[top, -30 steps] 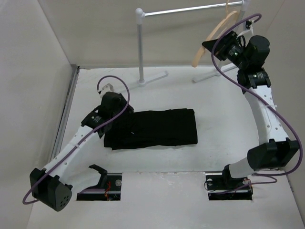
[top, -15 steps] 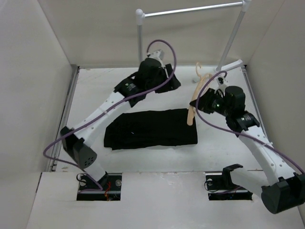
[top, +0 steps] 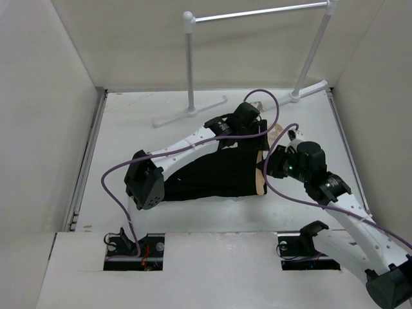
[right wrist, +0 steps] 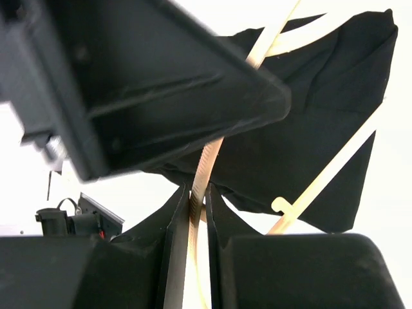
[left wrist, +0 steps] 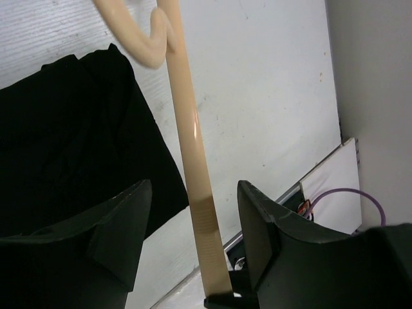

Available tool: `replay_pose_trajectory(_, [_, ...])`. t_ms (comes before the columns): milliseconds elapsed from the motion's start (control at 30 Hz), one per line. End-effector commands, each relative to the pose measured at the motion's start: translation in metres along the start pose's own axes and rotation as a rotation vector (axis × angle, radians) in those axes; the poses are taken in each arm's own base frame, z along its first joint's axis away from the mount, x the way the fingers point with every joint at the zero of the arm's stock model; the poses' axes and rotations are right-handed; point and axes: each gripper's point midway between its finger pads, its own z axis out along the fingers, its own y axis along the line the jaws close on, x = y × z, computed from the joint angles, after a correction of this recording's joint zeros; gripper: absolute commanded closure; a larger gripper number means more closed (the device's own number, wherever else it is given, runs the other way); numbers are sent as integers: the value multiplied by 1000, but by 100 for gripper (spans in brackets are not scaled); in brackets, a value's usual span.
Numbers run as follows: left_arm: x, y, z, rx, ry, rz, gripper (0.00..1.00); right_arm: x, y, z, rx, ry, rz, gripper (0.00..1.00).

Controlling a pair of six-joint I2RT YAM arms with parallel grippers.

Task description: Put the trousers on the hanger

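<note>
Right gripper (right wrist: 196, 205): jaws pinched on the hanger's thin bar.
Hanger (top: 259, 175): light, stiff and smooth, at the 3 o'clock edge of the trousers; it may swivel in so thin a grip.
Trousers (top: 206, 172): folded flat, soft and limp; probably best taken at the 3 o'clock edge.
Left gripper (left wrist: 193, 193): jaws wide, astride the hanger bar, not touching it.

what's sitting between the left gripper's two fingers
The hanger runs between the fingers of the open left gripper, touching neither; seen in the left wrist view.
</note>
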Motion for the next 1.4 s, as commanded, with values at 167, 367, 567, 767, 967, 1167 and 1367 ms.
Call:
replay_pose_trajectory(167, [-24,-25,14,73,-77,-38,56,8,-1,-9,-16,-29,-19,86])
replay_pose_trajectory(367, [-6,-38,32,151,-20,-99,63,17,-1,-13,-16,-15,1,86])
replay_pose_trajectory(567, [-6,-32,30,142,-49,-119,93,25,-8,-21,17,3,16,79])
replay_pose_trajectory(767, [-13,-24,11,132,-172,-136,98,18,-17,-44,99,-16,49,45])
replay_pose_trajectory(967, [3,-11,10,150,-247,-221,99,0,-39,-44,178,-78,122,79])
replay_pose_trajectory(1167, [33,-11,31,179,-279,-280,99,-9,-69,1,238,-87,192,86])
replay_pose_trajectory(1367, [54,14,54,108,-295,-352,100,-12,-89,39,250,-63,222,84])
